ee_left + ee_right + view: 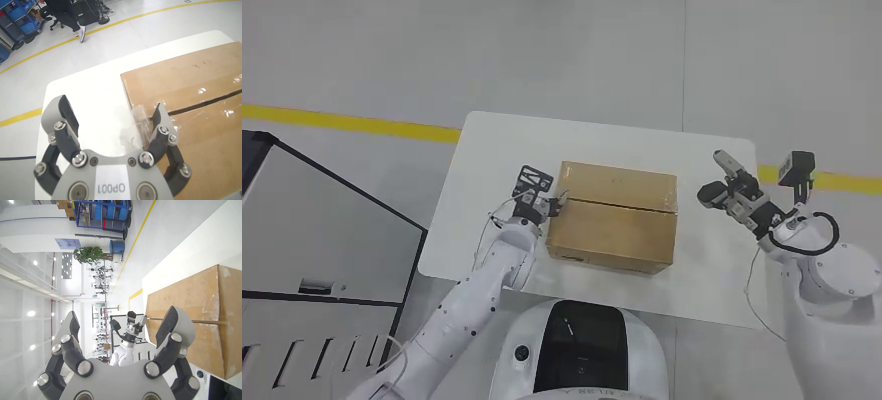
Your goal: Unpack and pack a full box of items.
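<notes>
Left gripper (pixel 111 103) at box (pixel 614 215) seam end, fingers wide open, empty, tape tab (pixel 140 119) between them. Right gripper (pixel 724 186) likewise open and empty, farther off.

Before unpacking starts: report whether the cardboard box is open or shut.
Shut. The cardboard box has both flaps flat, with a gap at the centre seam, its tape slit.

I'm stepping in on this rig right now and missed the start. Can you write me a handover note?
Left gripper: open, at one end of the box, fingers either side of a loose tape tab at the seam.
Right gripper: open, empty, off the opposite end.
Box: on the table, flaps shut, seam tape slit.
Done: nothing unpacked.
Left: peel tape, open flaps, unpack, repack.
</notes>
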You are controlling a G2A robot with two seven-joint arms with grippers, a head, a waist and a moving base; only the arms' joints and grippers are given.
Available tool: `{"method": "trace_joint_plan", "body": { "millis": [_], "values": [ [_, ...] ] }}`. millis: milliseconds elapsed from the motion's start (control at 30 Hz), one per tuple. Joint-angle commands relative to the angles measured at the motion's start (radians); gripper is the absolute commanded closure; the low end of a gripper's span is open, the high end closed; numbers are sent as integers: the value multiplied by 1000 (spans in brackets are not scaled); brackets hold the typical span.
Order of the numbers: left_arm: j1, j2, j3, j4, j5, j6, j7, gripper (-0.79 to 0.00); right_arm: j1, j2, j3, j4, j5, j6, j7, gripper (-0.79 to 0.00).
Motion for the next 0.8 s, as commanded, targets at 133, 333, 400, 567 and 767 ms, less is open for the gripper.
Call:
{"method": "trace_joint_plan", "body": {
  "millis": [133, 333, 400, 567, 767],
  "values": [
    [21, 0, -29, -3, 23, 17, -8, -785, 15, 4, -15, 9, -3, 3, 6, -785],
    [43, 1, -54, -14, 45, 25, -8, -785, 32, 8, -28, 21, -4, 3, 6, -785],
    [47, 1, -65, -15, 46, 33, -5, -785, 36, 10, -31, 25, -5, 5, 5, -785],
    [45, -1, -82, -2, 68, 39, 14, -785, 40, 13, -33, 33, -3, 8, 4, -785],
    [36, -6, -100, 13, 41, 26, 20, -785, 33, 17, -26, 38, 4, 7, 2, -785]
  ]
}}
